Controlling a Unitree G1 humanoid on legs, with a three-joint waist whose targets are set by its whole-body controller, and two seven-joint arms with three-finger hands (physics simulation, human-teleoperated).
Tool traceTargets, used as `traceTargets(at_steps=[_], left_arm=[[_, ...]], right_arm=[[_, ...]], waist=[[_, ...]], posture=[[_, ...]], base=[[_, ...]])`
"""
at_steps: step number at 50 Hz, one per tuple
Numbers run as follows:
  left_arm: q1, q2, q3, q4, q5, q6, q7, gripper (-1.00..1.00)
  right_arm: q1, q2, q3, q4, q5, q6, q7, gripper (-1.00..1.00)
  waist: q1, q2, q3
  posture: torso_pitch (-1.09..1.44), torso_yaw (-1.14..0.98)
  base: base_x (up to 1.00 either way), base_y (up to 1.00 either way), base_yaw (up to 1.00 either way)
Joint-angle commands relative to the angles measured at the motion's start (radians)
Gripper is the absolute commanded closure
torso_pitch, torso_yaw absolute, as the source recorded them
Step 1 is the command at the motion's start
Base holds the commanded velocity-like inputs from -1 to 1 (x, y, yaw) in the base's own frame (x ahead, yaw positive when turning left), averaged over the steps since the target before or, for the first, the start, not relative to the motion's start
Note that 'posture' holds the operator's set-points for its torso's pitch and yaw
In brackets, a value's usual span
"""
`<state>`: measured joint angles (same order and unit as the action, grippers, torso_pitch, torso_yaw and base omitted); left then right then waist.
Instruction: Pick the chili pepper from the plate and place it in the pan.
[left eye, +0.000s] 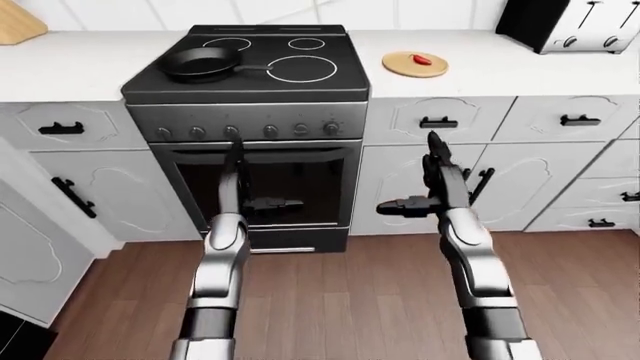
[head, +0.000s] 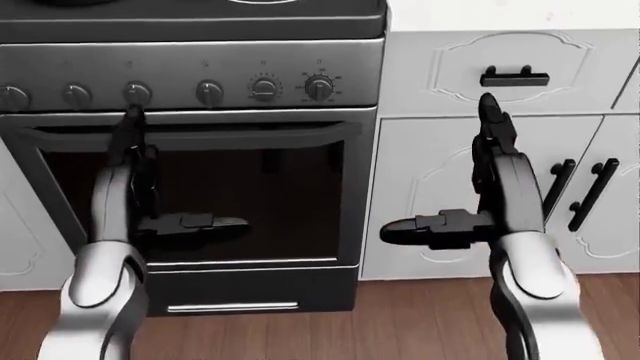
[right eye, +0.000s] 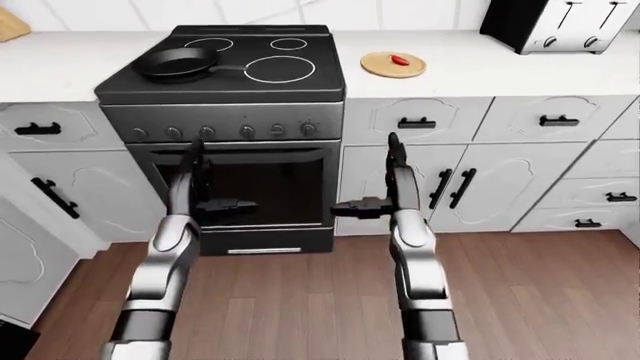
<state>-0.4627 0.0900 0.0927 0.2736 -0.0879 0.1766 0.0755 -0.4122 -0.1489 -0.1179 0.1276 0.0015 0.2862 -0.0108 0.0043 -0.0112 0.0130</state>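
A small red chili pepper (left eye: 422, 58) lies on a round wooden plate (left eye: 414, 64) on the white counter, right of the stove in the left-eye view. A black pan (left eye: 203, 62) sits on the stove's front left burner, handle pointing right. My left hand (left eye: 236, 174) is open and empty, raised before the oven door. My right hand (left eye: 432, 174) is open and empty, raised before the cabinet doors below the plate. Both hands are well short of the counter.
The black stove (left eye: 250, 75) has a row of knobs (left eye: 270, 131) and a dark oven door. White cabinets and drawers with black handles flank it. A toaster (left eye: 575, 22) stands at the top right, a wooden board (left eye: 15, 22) at the top left. Wood floor lies below.
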Motion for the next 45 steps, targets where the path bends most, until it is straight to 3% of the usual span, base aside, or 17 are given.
traceTargets(at_steps=[1,5,11,17,22,33,34,36,43,45], left_arm=[[-0.047,0.009,0.000,-0.059,-0.010,0.010,0.010,-1.00],[-0.104,0.029,0.011,-0.070,-0.018,0.063,0.033,-1.00],[-0.213,0.061,0.023,-0.067,-0.033,0.156,0.032,-1.00],[-0.312,0.086,0.031,-0.048,-0.050,0.202,0.039,-1.00],[-0.307,0.101,0.029,-0.168,-0.055,0.288,0.056,-1.00],[-0.321,0.132,0.059,-0.281,-0.103,0.413,0.083,-1.00],[-0.322,0.133,0.059,-0.289,-0.106,0.420,0.083,-1.00],[-0.320,0.133,0.055,-0.299,-0.108,0.425,0.084,-1.00],[-0.321,0.134,0.051,-0.310,-0.105,0.428,0.082,-1.00],[-0.322,0.135,0.054,-0.309,-0.106,0.428,0.079,-1.00]], right_arm=[[-0.054,-0.023,-0.013,-0.070,0.002,0.050,0.010,-1.00],[-0.077,-0.034,-0.017,-0.132,0.000,0.148,0.015,-1.00],[-0.174,-0.094,-0.064,-0.192,0.009,0.260,-0.001,-1.00],[-0.250,-0.128,-0.056,-0.189,0.007,0.329,-0.008,-1.00],[-0.290,-0.171,-0.092,-0.353,0.033,0.502,0.002,-1.00],[-0.310,-0.190,-0.106,-0.487,0.067,0.609,-0.003,-1.00],[-0.309,-0.190,-0.105,-0.488,0.069,0.609,-0.004,-1.00],[-0.304,-0.191,-0.102,-0.480,0.071,0.597,-0.002,-1.00],[-0.304,-0.195,-0.110,-0.480,0.080,0.590,-0.006,-1.00],[-0.303,-0.195,-0.107,-0.479,0.082,0.588,-0.008,-1.00]], waist=[[0.000,-0.001,-0.026],[0.002,-0.002,-0.023],[0.003,-0.004,-0.023],[0.004,-0.004,-0.018],[0.004,-0.005,-0.017],[0.004,-0.004,-0.006],[0.002,0.000,-0.026],[0.001,0.004,-0.011],[-0.001,-0.010,0.009],[-0.001,-0.001,0.013]], posture=[[0.00,0.00],[0.00,0.00],[0.00,0.00],[0.00,0.00],[0.00,0.00],[0.00,0.00],[0.00,0.00],[0.00,0.00],[0.00,0.00],[0.00,0.00]], base=[[0.00,0.00,0.00],[0.00,0.00,0.00],[0.00,0.00,0.00],[0.00,0.00,0.00],[0.00,0.00,0.00],[0.00,0.00,0.00],[0.05,0.00,0.00],[0.08,0.00,0.00],[0.15,0.00,0.00],[0.26,-0.04,0.00]])
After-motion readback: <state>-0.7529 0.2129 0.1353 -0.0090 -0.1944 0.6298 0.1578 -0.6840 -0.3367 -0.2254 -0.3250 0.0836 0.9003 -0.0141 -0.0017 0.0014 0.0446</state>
